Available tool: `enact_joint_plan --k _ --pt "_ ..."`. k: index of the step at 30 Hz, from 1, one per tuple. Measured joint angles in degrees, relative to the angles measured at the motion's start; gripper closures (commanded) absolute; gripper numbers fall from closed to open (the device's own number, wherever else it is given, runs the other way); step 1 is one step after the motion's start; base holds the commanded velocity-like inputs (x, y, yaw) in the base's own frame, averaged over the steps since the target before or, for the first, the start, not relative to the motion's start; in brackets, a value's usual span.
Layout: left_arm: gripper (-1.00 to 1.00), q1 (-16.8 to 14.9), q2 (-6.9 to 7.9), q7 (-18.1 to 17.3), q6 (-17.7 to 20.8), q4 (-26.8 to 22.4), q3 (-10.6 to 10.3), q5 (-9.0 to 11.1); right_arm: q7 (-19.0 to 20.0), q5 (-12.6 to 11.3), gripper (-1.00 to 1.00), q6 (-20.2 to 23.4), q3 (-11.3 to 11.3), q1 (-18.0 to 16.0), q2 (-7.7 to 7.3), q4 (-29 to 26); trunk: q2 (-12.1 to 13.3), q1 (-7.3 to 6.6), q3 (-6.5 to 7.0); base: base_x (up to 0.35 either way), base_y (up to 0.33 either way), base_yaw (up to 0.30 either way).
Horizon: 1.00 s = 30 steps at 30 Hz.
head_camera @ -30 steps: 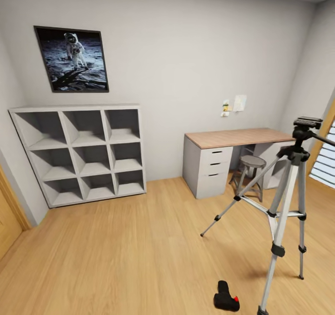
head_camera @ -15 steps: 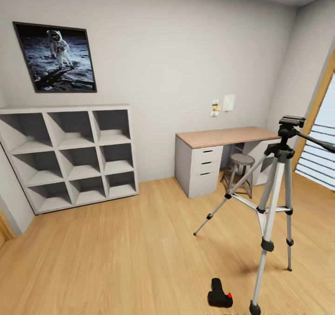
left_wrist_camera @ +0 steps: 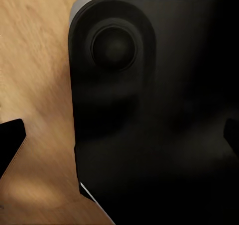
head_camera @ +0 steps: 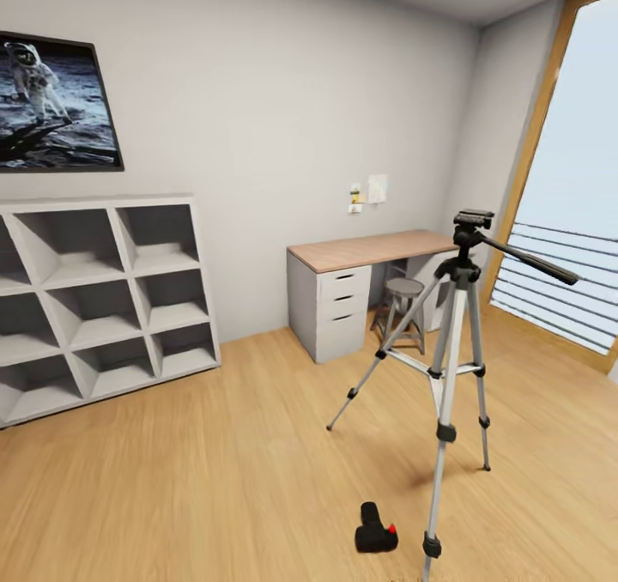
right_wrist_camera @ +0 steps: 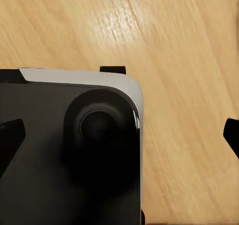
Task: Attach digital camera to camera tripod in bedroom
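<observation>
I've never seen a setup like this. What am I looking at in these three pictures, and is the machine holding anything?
It is a simulated wheeled robot with two arms. The wide picture comes from its head camera: a bedroom with a camera tripod standing on the wood floor, a small black digital camera lying by its near leg, a desk, a stool and a cube shelf. The other two come from cameras near each gripper, looking down at floor and the robot's own dark body. Fingertips barely show at the edges, nothing between them.

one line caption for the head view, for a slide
Small matte-black digital camera lying on the light wood plank floor beside a tall silver-grey camera tripod, grey desk behind.
</observation>
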Motion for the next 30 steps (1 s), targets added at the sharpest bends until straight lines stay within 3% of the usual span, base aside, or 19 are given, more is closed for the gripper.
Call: enact_joint_plan --k 15,30 --pt "-1.00 0.00 0.00 0.00 0.00 0.00 0.00 0.00 0.00 0.01 -1.00 -0.01 0.00 0.03 0.00 0.01 0.00 0.00 0.00 0.000 0.000 -0.287" --pt "-1.00 0.02 0.12 0.00 0.00 -0.02 0.03 0.00 0.00 0.02 -1.00 0.02 0.00 -0.01 0.00 -0.02 0.00 -0.01 0.00 0.013 0.000 -0.050"
